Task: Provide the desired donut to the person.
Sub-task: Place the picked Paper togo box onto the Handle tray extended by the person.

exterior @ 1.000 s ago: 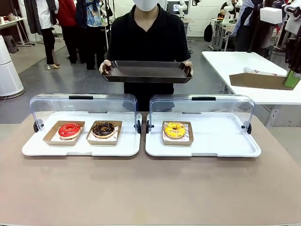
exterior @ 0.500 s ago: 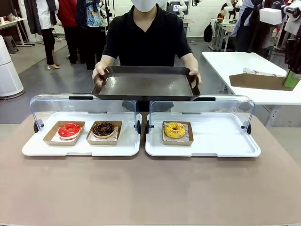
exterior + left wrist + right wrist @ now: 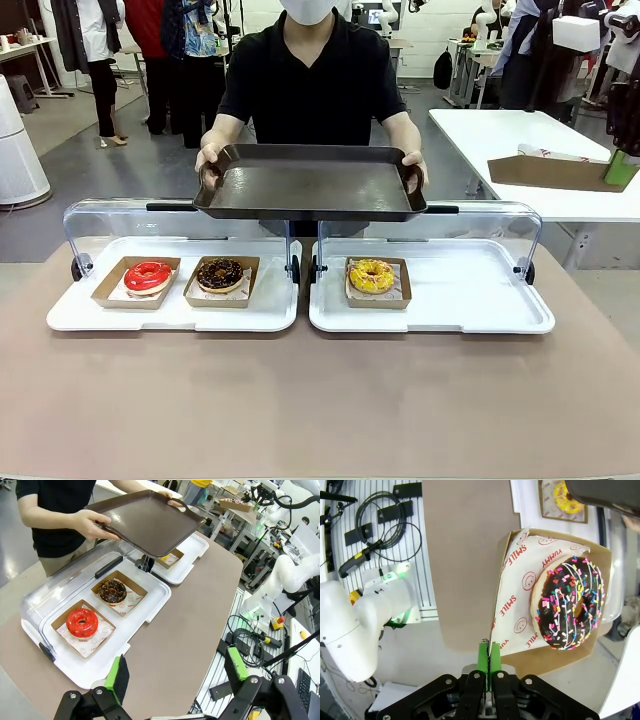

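The person [image 3: 310,80] in a black T-shirt stands at the far side and holds an empty dark brown serving tray [image 3: 310,185] with both hands above the display cases. My right gripper [image 3: 487,662] is shut on the rim of a cardboard tray [image 3: 555,657], held in the air, carrying a chocolate donut with coloured sprinkles [image 3: 572,602]. My left gripper [image 3: 176,672] is open with nothing between its fingers, high above the table's left end. A red donut [image 3: 148,276], a chocolate donut [image 3: 220,273] and a yellow donut [image 3: 371,275] lie in cardboard trays.
Two white display cases [image 3: 270,312] with clear lids [image 3: 175,225] swung open stand side by side on the brown table. The right case has bare floor right of the yellow donut. A white side table [image 3: 540,150] and other people stand behind.
The person has brought the serving tray forward from chest height and now holds it out over the backs of the cases. The donuts in the cases have not moved.
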Controlling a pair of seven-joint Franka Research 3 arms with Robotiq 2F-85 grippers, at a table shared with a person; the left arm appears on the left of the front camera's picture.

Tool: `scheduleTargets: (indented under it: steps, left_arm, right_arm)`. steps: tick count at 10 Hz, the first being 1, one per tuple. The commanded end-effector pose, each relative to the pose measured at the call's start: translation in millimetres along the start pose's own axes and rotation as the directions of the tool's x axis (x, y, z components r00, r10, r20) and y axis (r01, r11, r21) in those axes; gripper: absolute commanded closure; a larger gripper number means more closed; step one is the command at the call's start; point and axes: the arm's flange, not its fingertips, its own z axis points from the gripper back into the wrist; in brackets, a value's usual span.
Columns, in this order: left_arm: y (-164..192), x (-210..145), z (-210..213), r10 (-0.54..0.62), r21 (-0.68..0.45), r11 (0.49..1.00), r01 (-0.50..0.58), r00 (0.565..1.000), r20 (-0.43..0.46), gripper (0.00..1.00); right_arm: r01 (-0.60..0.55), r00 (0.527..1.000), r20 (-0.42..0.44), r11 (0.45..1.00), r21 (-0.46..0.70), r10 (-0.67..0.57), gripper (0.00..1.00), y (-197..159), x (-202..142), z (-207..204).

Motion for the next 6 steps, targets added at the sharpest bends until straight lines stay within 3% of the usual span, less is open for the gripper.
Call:
scheduleTargets:
  steps: [1,3,6]
  left_arm:
    - [0.1,-1.6,1.1,-0.022,-0.003,1.000,0.022,1.000,0.009,0.00]
    - [0.1,-1.6,1.1,-0.022,-0.003,1.000,0.022,1.000,0.009,0.00]
    - [0.1,-1.6,1.1,-0.022,-0.003,1.000,0.022,1.000,0.009,0.00]
  right_arm:
    - [0.013,1.000,-0.009,1.000,0.003,-0.013,1.00,2.0,2.4,-2.6]
    - [0.000,1.000,0.000,1.000,0.000,0.000,0.99,0.0,0.0,0.0]
    - [-0.070,0.998,0.000,0.994,-0.085,0.070,0.99,-21.1,59.6,44.1]
